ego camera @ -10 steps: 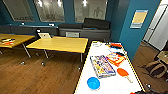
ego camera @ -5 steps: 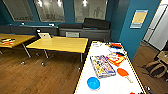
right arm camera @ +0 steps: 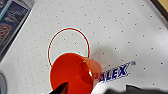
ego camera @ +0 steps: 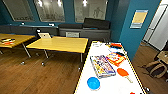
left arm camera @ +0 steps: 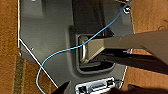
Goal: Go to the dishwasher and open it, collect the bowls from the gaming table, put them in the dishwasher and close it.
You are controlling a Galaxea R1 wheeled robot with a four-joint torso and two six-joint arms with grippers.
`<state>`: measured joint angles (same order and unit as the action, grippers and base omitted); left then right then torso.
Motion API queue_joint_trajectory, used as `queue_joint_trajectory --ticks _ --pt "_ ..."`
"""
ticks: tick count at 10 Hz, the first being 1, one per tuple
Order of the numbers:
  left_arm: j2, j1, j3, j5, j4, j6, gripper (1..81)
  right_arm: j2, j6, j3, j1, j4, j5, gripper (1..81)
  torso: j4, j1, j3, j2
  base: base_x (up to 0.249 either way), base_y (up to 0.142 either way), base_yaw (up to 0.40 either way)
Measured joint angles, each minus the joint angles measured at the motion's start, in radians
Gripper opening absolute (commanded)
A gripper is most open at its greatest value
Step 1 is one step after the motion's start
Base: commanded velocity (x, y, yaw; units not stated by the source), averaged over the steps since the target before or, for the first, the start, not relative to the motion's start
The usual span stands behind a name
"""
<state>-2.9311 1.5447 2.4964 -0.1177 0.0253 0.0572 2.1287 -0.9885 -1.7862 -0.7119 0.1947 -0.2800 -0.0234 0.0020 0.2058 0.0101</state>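
The right gripper [right arm camera: 92, 90] hangs just above an orange-red bowl [right arm camera: 73, 72]; whether its fingers touch the bowl, or how wide they stand, cannot be told. The bowl is glossy, round plastic, and stands on the gaming table [right arm camera: 120, 32], a smooth white top dotted with fine holes, a red ring printed beside the bowl. From the head camera, a bright blue bowl [ego camera: 93, 83] sits near the table's near end, beside a flat board-game box [ego camera: 102, 66]. The left gripper's [left arm camera: 97, 90] opening cannot be told.

Blue cable [left arm camera: 75, 47] across grey base [left arm camera: 47, 37]
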Motion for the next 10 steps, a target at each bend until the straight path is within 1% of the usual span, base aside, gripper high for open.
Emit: queue_joint_trajectory --ticks 2,5,9,10 --pt "0.000 0.000 0.000 0.000 0.000 0.000 81.1 0.005 0.000 -0.001 0.000 0.000 0.000 81.1 0.000 0.000 0.000 0.000 0.000 0.000 0.000" --pt "0.000 0.000 0.000 0.000 0.000 0.000 81.1 0.054 0.000 -0.025 -0.009 0.000 0.007 81.1 0.000 0.000 0.000 0.000 0.000 0.000 0.000" --pt "0.001 0.000 0.000 -0.002 0.000 0.000 81.1 0.086 0.001 -0.071 -0.035 0.000 0.019 81.1 0.000 0.000 0.000 0.000 0.000 0.000 0.000" --pt "0.001 0.000 0.000 -0.002 0.000 0.000 81.1 0.100 0.001 -0.093 -0.045 -0.001 0.022 1.0 0.000 0.000 0.000 0.000 0.000 0.000 0.000"
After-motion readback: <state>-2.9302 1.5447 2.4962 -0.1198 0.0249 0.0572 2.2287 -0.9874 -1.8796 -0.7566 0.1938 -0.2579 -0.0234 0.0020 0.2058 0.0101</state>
